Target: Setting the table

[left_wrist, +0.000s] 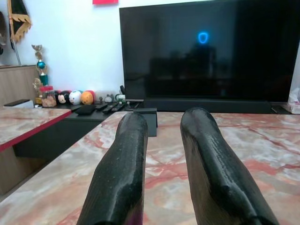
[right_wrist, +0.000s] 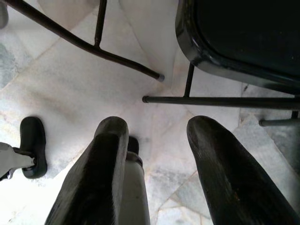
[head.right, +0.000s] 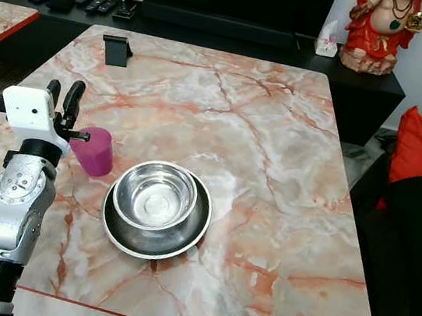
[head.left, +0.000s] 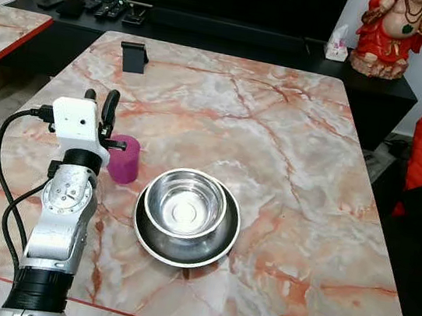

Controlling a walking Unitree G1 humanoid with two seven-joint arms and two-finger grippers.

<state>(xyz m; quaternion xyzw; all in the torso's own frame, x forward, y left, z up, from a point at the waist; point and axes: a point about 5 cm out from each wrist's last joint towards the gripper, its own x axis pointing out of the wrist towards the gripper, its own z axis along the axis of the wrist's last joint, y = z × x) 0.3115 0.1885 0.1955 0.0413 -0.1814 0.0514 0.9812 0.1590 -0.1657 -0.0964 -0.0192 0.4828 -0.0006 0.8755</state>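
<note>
Steel bowl [head.left: 186, 202] nested on plate [head.left: 183, 247], near table [head.left: 289, 161] front edge; pink cup [head.left: 124, 159] beside it. Left gripper [head.left: 100, 107] just beside cup, fingers narrowly parted, empty. Right gripper [right_wrist: 157, 154] hangs idle, parted. Cutlery seemingly still missing.

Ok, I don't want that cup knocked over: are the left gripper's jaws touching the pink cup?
No. In the right eye view the left gripper stands open just left of the pink cup, but well above it.

bowl [head.left: 186, 203] in plate [head.left: 218, 247] on the table's [head.left: 292, 138] near left part, cup [head.left: 124, 160] just left of them, left gripper [head.left: 101, 103] beside the cup, stand [head.left: 133, 57] at the far left edge
</note>
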